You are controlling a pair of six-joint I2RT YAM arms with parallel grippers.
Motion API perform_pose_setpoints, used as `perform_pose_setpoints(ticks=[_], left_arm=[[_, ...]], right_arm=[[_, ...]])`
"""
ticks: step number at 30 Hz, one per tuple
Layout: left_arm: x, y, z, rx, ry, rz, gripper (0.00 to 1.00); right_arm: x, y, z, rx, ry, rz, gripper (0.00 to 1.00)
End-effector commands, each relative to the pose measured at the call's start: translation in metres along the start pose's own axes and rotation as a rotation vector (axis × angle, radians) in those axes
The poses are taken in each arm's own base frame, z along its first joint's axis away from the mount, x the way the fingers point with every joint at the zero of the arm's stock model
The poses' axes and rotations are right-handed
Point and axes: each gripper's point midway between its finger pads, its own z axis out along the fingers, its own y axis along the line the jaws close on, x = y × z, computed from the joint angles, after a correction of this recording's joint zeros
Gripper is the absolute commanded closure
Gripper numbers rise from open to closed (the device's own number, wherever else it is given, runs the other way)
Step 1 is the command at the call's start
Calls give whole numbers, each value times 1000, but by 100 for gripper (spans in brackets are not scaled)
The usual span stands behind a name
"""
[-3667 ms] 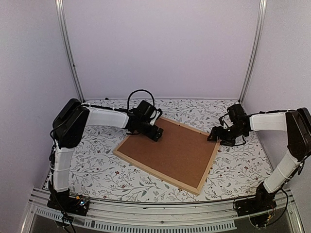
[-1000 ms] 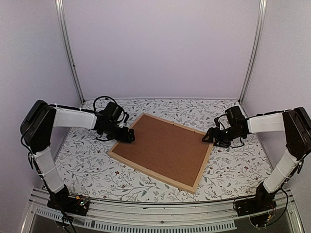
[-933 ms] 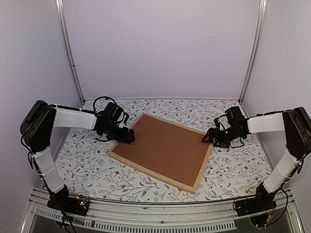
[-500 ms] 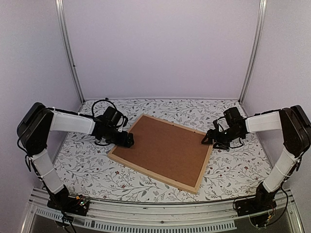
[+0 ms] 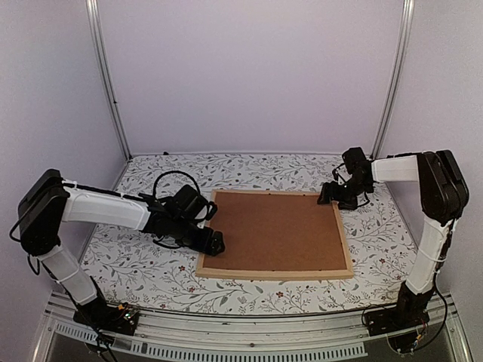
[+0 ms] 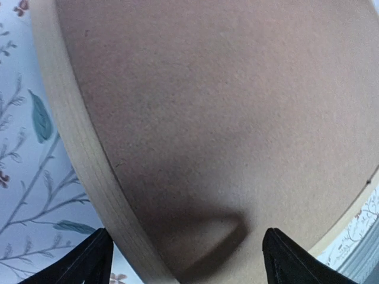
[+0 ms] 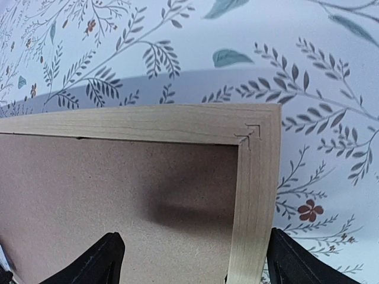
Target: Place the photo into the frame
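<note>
1. The frame (image 5: 275,274) lies flat, back up, on the floral tablecloth (image 5: 143,264). The brown backing board (image 5: 275,230) is seated inside its wooden strips.
2. The left gripper (image 5: 215,243) hangs low at the near-left corner, claw wide and holding nothing. The right gripper (image 5: 328,194) straddles the far-right mitred corner, equally wide and empty. Working 2 opposite corners probably serves to square or steady the frame.
3. The photo shows in no view; whether it sits beneath the board I cannot tell.
4. The board covers the whole opening, so it blocks any check or loading from above.
</note>
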Motion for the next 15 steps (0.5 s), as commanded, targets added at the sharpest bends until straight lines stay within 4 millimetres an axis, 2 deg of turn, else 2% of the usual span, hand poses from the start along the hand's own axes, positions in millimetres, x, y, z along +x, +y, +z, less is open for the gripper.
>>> perform_pose_setpoints(ticks=[1,5,7,11,15], left_arm=[[-2,-37,-20,86,-19,9,10],[-22,-13,-37,-75,-100,-17,5],[-30,-10,-40,-110,-117,-16,4],[-44,-18,-36,-101,-130,-9,3],[-56,-21,-33,-106,-144,-28,3]], right_arm=[[-28,13,-12,31,-53,-82,14],[-40,7,-30,103,-103,-89,13],[-40,8,-37,104,-109,-87,13],[-30,10,-45,84,-110,-77,14],[-13,15,-45,26,-91,-65,14]])
